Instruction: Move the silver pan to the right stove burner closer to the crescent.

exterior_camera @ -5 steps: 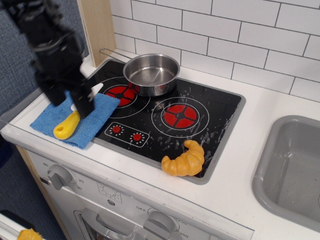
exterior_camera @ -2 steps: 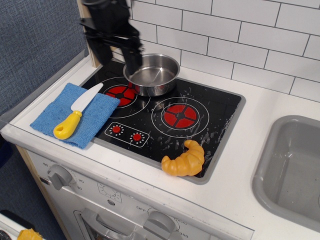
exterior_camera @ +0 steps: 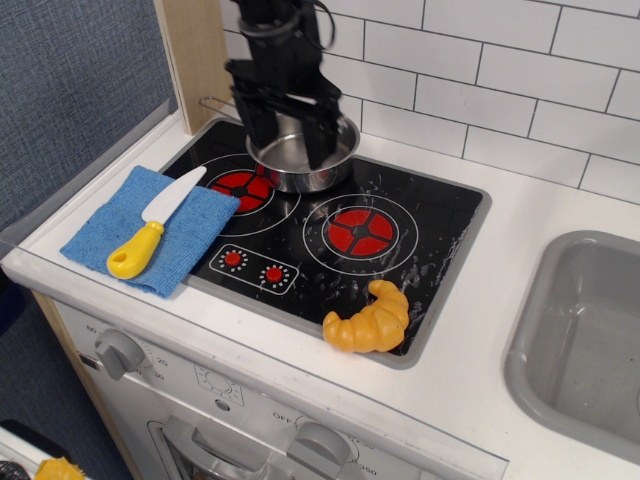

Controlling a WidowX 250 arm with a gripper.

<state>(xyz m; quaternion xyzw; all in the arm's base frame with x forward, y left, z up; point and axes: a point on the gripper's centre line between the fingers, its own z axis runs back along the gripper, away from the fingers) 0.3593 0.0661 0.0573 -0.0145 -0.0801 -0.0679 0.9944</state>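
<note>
The silver pan [exterior_camera: 300, 165] sits at the back of the black cooktop, between the left burner and the tiled wall, its thin handle [exterior_camera: 215, 104] pointing left. My black gripper [exterior_camera: 290, 130] hangs right over the pan, fingers spread open, one toward each side of the bowl, holding nothing. The right stove burner [exterior_camera: 361, 231], red with white rings and scuffs around it, is bare. The golden crescent [exterior_camera: 372, 320] lies at the cooktop's front right edge, just in front of that burner.
The left burner [exterior_camera: 243, 187] is partly covered by the pan. A yellow-handled white toy knife [exterior_camera: 150, 227] lies on a blue cloth [exterior_camera: 190, 245] at the left. Two red knob dots [exterior_camera: 253, 266] are at the front. A grey sink [exterior_camera: 590, 340] is at the right.
My gripper swung from over the blue cloth at the left, back and right, to directly above the pan. The pan, crescent and knife have not moved.
</note>
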